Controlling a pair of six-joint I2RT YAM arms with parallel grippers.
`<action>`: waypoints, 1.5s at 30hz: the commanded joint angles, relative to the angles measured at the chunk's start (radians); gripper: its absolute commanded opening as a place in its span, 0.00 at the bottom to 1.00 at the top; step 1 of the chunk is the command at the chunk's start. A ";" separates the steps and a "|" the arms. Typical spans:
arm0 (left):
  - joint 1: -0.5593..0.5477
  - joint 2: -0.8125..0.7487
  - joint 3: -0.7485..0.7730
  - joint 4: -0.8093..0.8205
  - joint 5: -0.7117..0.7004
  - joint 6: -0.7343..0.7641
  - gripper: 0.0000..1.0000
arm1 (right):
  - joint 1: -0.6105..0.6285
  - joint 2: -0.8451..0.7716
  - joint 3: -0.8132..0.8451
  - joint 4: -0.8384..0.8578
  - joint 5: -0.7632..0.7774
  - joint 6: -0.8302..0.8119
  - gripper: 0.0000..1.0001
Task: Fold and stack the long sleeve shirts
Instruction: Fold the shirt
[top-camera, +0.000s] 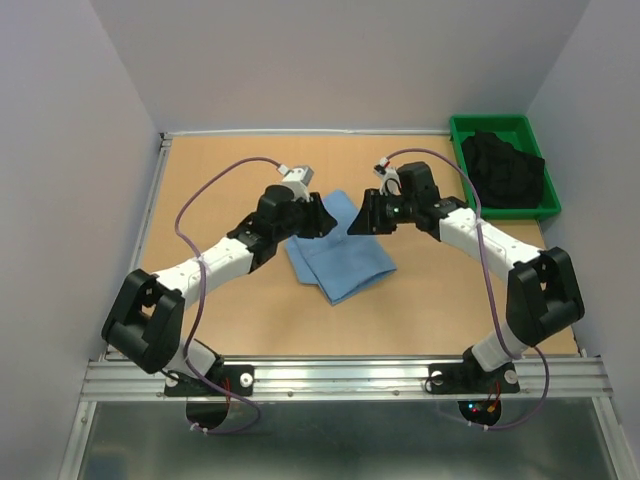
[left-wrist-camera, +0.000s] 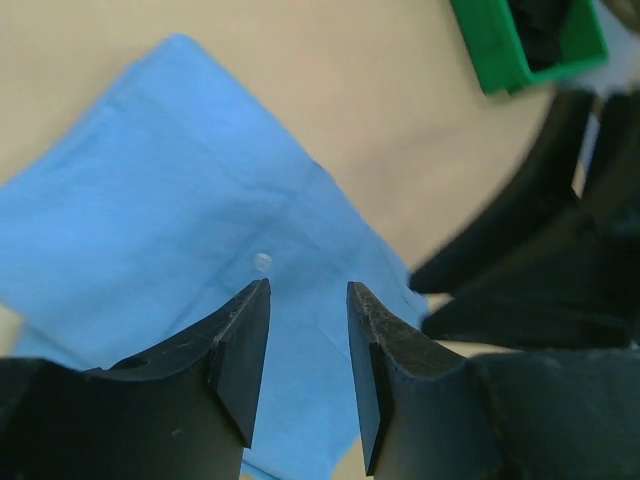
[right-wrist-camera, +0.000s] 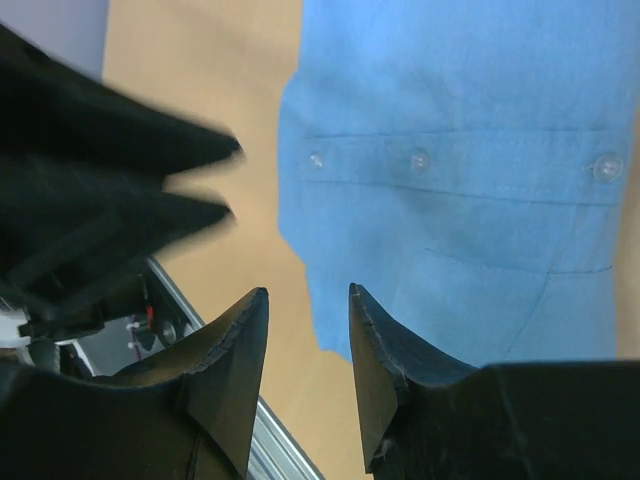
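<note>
Light blue shirt (top-camera: 340, 255) lay folded into a small rectangle near the middle of the table (top-camera: 220, 180), one corner pointing toward the near edge. Left gripper (top-camera: 328, 218) hung over the far part of the shirt, right gripper (top-camera: 362, 215) just beside it; their tips faced one another, close together; whether either fingertip touched the cloth could not be told from above. Left wrist view: left gripper (left-wrist-camera: 308, 290) fingers apart, nothing between them; blue fabric and one small button (left-wrist-camera: 262, 262) lay beyond the gap. Right wrist view: right gripper (right-wrist-camera: 308, 295) fingers likewise apart and empty, the gap over bare table just beside the shirt's edge; a placket with three buttons (right-wrist-camera: 420, 159) ran across the cloth. Green bin (top-camera: 470, 125) sat at the far right corner, well apart from the shirt; it held a dark bundled garment (top-camera: 500, 170).
</note>
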 joint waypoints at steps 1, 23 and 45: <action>-0.086 0.002 -0.060 -0.032 0.064 0.103 0.48 | 0.002 0.018 0.091 0.004 -0.077 0.028 0.43; -0.157 0.252 -0.093 -0.262 0.058 0.100 0.38 | -0.260 0.236 -0.274 0.161 -0.134 -0.042 0.36; -0.155 0.224 -0.047 -0.287 0.088 0.164 0.41 | -0.101 0.237 -0.300 0.188 -0.275 -0.054 0.30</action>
